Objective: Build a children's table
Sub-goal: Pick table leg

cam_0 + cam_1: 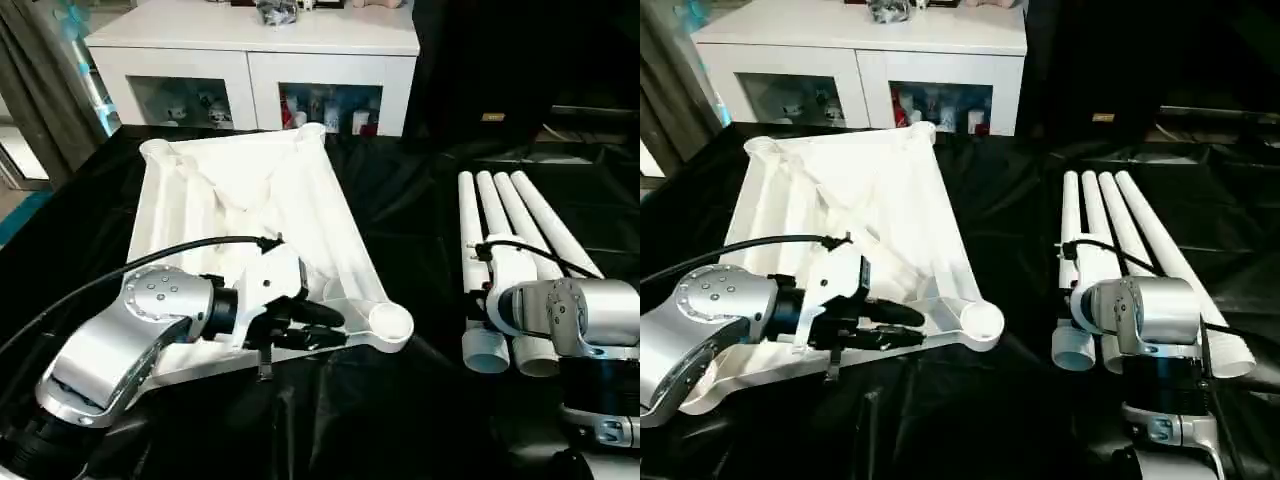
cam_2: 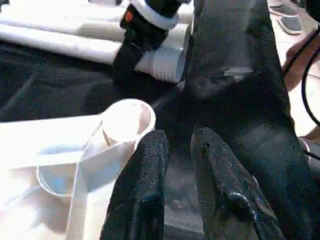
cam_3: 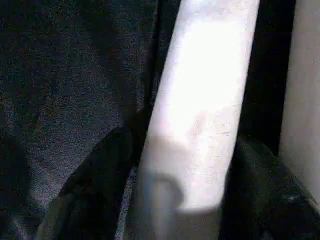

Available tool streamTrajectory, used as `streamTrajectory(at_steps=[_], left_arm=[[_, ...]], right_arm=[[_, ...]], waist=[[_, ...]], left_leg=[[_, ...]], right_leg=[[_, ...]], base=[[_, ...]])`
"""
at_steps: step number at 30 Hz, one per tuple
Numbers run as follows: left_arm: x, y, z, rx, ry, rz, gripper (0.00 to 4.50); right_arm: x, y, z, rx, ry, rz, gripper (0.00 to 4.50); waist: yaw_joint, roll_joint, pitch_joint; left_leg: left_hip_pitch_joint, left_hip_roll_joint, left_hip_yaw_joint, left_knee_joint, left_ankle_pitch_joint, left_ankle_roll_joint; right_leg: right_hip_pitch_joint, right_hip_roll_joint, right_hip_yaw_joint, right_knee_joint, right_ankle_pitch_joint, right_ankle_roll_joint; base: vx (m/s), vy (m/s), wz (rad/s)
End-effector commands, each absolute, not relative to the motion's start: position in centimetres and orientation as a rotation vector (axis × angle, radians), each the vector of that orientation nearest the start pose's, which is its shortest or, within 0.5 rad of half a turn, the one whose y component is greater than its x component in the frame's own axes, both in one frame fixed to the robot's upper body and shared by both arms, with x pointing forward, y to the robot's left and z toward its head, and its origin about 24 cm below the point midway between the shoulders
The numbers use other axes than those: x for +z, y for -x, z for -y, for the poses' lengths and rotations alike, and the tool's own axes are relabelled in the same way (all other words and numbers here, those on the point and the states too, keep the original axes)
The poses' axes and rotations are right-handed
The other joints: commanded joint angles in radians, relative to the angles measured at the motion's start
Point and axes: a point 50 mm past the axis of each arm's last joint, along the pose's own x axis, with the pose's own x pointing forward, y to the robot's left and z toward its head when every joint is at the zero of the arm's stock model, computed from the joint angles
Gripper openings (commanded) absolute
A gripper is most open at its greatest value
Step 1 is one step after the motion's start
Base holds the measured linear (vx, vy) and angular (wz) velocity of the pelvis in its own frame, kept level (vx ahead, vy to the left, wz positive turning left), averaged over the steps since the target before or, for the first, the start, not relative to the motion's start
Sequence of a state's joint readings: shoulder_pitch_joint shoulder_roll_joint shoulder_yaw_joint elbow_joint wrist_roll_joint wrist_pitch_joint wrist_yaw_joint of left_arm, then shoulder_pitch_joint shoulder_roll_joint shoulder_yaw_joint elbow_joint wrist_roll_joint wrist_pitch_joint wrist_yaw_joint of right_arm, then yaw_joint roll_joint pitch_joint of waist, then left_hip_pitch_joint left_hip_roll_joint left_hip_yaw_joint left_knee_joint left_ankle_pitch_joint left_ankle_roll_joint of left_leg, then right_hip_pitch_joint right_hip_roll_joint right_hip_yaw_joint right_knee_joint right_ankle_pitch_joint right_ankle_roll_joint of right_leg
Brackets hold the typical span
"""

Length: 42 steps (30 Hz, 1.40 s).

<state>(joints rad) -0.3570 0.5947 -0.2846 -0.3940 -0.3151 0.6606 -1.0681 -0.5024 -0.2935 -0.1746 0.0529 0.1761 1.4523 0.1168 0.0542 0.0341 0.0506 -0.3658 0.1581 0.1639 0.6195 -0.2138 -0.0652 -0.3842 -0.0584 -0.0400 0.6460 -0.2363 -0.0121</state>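
The white table top (image 1: 250, 200) lies ribbed side up on the black cloth, left of centre. Its near right corner socket (image 1: 388, 322) faces up and holds nothing. My left gripper (image 1: 325, 327) reaches over the front rim just left of that socket. In the left wrist view its fingers (image 2: 150, 165) stand slightly open with cloth showing between them. Several white tube legs (image 1: 520, 220) lie side by side on the right. My right wrist (image 1: 565, 315) hangs over their near ends. In the right wrist view one leg (image 3: 210, 75) runs between the dark fingers (image 3: 100, 185), which press on both its sides.
A white glass-door cabinet (image 1: 250, 60) stands behind the table top, with small items behind its glass. Black cloth (image 1: 420, 200) covers the work surface, with an empty strip of cloth between the table top and the legs. A grey curtain (image 1: 35, 80) hangs at the far left.
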Motion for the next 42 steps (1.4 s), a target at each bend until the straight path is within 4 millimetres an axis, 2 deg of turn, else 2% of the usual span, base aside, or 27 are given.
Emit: streamTrajectory(at_steps=[1, 8, 11, 12, 14, 15, 17, 18, 19, 20, 23, 25, 27, 28, 29, 30, 31, 32, 33, 35, 36, 38, 40, 42], left_arm=[[13.3, -24.3, -11.5, -1.402, -0.373, -0.277, 1.06], [14.1, -25.4, -11.5, -1.357, -0.32, -0.237, 1.8], [14.2, -25.9, -11.6, -1.331, -0.306, -0.219, 1.89], [14.4, -26.4, -11.6, -1.3, -0.284, -0.206, 2.15], [14.6, -26.9, -11.6, -1.264, -0.265, -0.196, 2.24], [14.7, -27.4, -11.7, -1.234, -0.244, -0.187, 2.29], [14.9, -28.0, -11.7, -1.197, -0.215, -0.173, 2.46], [15.4, -28.7, -11.5, -1.16, -0.163, -0.15, 2.46], [15.6, -29.0, -11.4, -1.149, -0.141, -0.141, 2.58], [16.1, -29.6, -11.1, -1.118, -0.086, -0.123, 2.65], [17.2, -30.6, -10.1, -1.065, 0.056, -0.108, 2.93], [17.8, -31.2, -9.4, -1.048, 0.175, -0.113, 3.08], [18.4, -32.2, -8.1, -1.022, 0.397, -0.147, 3.32], [18.4, -32.2, -8.1, -1.022, 0.397, -0.147, 3.32], [18.4, -32.3, -8.0, -1.024, 0.41, -0.148, 3.44], [18.8, -32.5, -6.9, -1.055, 0.524, -0.155, 3.56], [19.0, -32.5, -6.5, -1.069, 0.568, -0.155, 3.56], [19.3, -32.5, -5.8, -1.09, 0.622, -0.16, 3.64], [19.3, -32.5, -5.7, -1.091, 0.624, -0.16, 3.85], [19.6, -32.2, -4.9, -1.12, 0.683, -0.167, 3.93], [19.8, -32.1, -4.6, -1.128, 0.705, -0.176, 3.93], [20.0, -31.8, -3.9, -1.144, 0.732, -0.187, 4.13], [20.3, -31.7, -3.7, -1.155, 0.758, -0.182, 4.35], [20.3, -31.6, -3.7, -1.158, 0.768, -0.182, 4.38]], right_arm=[[5.6, -28.8, 20.5, 0.013, -0.081, -1.034, 2.47], [5.7, -29.3, 21.0, -0.013, -0.12, -1.006, 1.94], [5.9, -29.5, 21.1, -0.013, -0.137, -0.99, 1.9], [6.3, -29.8, 21.1, -0.009, -0.158, -0.966, 1.88], [6.7, -30.1, 21.1, 0.004, -0.183, -0.936, 1.88], [7.4, -30.5, 20.8, 0.04, -0.223, -0.875, 1.88], [8.4, -31.1, 20.3, 0.108, -0.284, -0.778, 1.87], [9.8, -31.7, 19.8, 0.198, -0.377, -0.628, 1.87], [10.3, -31.8, 19.6, 0.228, -0.413, -0.57, 1.87], [11.0, -31.7, 19.2, 0.309, -0.427, -0.51, 1.87], [12.1, -31.1, 18.0, 0.49, -0.436, -0.44, 1.87], [12.9, -30.5, 17.2, 0.613, -0.487, -0.386, 1.87], [14.7, -29.4, 16.3, 0.818, -0.584, -0.264, 1.87], [14.7, -29.4, 16.3, 0.818, -0.584, -0.264, 1.87], [14.8, -29.4, 16.2, 0.829, -0.59, -0.257, 1.87], [15.6, -28.7, 15.9, 0.927, -0.632, -0.201, 1.87], [15.8, -28.5, 15.8, 0.962, -0.642, -0.181, 1.87], [15.9, -28.1, 15.6, 1.012, -0.636, -0.171, 1.87], [15.9, -28.1, 15.6, 1.014, -0.636, -0.17, 1.87], [15.9, -27.7, 15.3, 1.057, -0.622, -0.171, 1.87], [15.9, -27.6, 15.2, 1.072, -0.618, -0.171, 1.87], [15.7, -27.4, 15.0, 1.081, -0.597, -0.195, 1.87], [15.2, -27.6, 14.9, 1.059, -0.569, -0.222, 1.87], [15.1, -27.6, 14.9, 1.051, -0.56, -0.23, 1.87]], waist=[[0.0, -0.007, -0.055], [0.001, -0.005, -0.054], [0.0, -0.007, -0.053], [0.001, -0.004, -0.054], [0.001, -0.005, -0.055], [0.002, -0.001, -0.056], [0.001, -0.005, -0.058], [0.002, -0.008, -0.06], [0.004, -0.011, -0.062], [0.005, -0.009, -0.063], [0.015, -0.012, -0.066], [0.02, -0.015, -0.066], [0.024, -0.018, -0.068], [0.033, -0.02, -0.066], [0.036, -0.02, -0.066], [0.035, -0.02, -0.064], [0.036, -0.03, -0.064], [0.044, -0.026, -0.064], [0.046, -0.025, -0.064], [0.047, -0.027, -0.063], [0.048, -0.036, -0.063], [0.053, -0.033, -0.063], [0.053, -0.035, -0.062], [0.052, -0.035, -0.061]], left_leg=[[0.006, 0.052, -0.014, -0.078, -0.045, -0.026], [0.008, 0.052, -0.015, -0.08, -0.069, -0.038], [0.008, 0.052, -0.015, -0.081, -0.083, -0.039], [0.008, 0.052, -0.016, -0.081, -0.083, -0.039], [0.01, 0.051, -0.015, -0.079, -0.08, -0.038], [0.009, 0.051, -0.016, -0.079, -0.081, -0.038], [0.007, 0.052, -0.015, -0.078, -0.08, -0.032], [0.005, 0.052, -0.014, -0.076, -0.067, -0.02], [0.005, 0.053, -0.014, -0.073, -0.055, -0.005], [0.002, 0.054, -0.014, -0.072, -0.039, 0.005], [0.0, 0.053, -0.01, -0.063, 0.018, 0.057], [-0.004, 0.054, -0.013, -0.063, 0.029, 0.081], [-0.003, 0.052, -0.01, -0.058, 0.026, 0.096], [-0.004, 0.052, -0.01, -0.057, 0.019, 0.108], [-0.003, 0.056, -0.012, -0.059, 0.021, 0.109], [-0.005, 0.054, -0.012, -0.061, 0.024, 0.108], [-0.002, 0.055, -0.009, -0.061, 0.017, 0.109], [-0.004, 0.055, -0.01, -0.06, 0.019, 0.111], [-0.003, 0.056, -0.012, -0.06, 0.022, 0.111], [-0.004, 0.057, -0.012, -0.061, 0.035, 0.11], [-0.004, 0.059, -0.013, -0.063, 0.036, 0.109], [-0.005, 0.058, -0.013, -0.06, 0.047, 0.106], [-0.007, 0.058, -0.014, -0.062, 0.052, 0.105], [-0.005, 0.058, -0.014, -0.062, 0.049, 0.104]], right_leg=[[0.05, -0.073, 0.054, -0.078, -0.054, -0.201], [0.048, -0.073, 0.054, -0.079, -0.072, -0.204], [0.051, -0.074, 0.054, -0.083, -0.088, -0.202], [0.05, -0.074, 0.054, -0.082, -0.088, -0.201], [0.049, -0.072, 0.054, -0.081, -0.079, -0.206], [0.05, -0.073, 0.054, -0.081, -0.07, -0.208], [0.053, -0.075, 0.054, -0.08, -0.054, -0.211], [0.055, -0.076, 0.054, -0.078, -0.028, -0.217], [0.056, -0.079, 0.054, -0.075, -0.005, -0.227], [0.058, -0.08, 0.053, -0.073, 0.014, -0.231], [0.061, -0.076, 0.051, -0.065, 0.128, -0.262], [0.062, -0.079, 0.049, -0.065, 0.127, -0.271], [0.061, -0.079, 0.049, -0.066, 0.121, -0.283], [0.061, -0.082, 0.047, -0.07, 0.098, -0.291], [0.059, -0.083, 0.048, -0.071, 0.081, -0.286], [0.058, -0.078, 0.046, -0.071, 0.061, -0.276], [0.058, -0.079, 0.047, -0.074, 0.051, -0.276], [0.059, -0.082, 0.046, -0.077, 0.03, -0.272], [0.058, -0.081, 0.046, -0.076, 0.027, -0.268], [0.056, -0.08, 0.045, -0.076, 0.031, -0.258], [0.057, -0.082, 0.045, -0.078, 0.03, -0.255], [0.058, -0.085, 0.046, -0.077, 0.034, -0.252], [0.059, -0.085, 0.046, -0.077, 0.037, -0.247], [0.057, -0.083, 0.046, -0.079, 0.029, -0.24]], base=[[0.0, 0.0, 0.0], [0.0, 0.0, 0.0], [0.0, 0.0, 0.0], [0.0, 0.0, 0.0], [0.0, 0.0, 0.0], [0.0, 0.0, 0.0], [0.0, 0.0, 0.0], [0.0, 0.0, 0.0], [0.0, 0.0, 0.0], [0.0, 0.0, 0.0], [0.0, 0.0, 0.0], [0.0, 0.0, 0.0], [0.0, 0.0, 0.0], [0.0, 0.0, 0.0], [0.0, 0.0, 0.0], [0.0, 0.0, 0.0], [0.0, 0.0, 0.0], [0.0, 0.0, 0.0], [0.0, 0.0, 0.0], [0.0, 0.0, 0.0], [0.0, 0.0, 0.0], [0.0, 0.0, 0.0], [0.0, 0.0, 0.0], [0.0, 0.0, 0.0]])
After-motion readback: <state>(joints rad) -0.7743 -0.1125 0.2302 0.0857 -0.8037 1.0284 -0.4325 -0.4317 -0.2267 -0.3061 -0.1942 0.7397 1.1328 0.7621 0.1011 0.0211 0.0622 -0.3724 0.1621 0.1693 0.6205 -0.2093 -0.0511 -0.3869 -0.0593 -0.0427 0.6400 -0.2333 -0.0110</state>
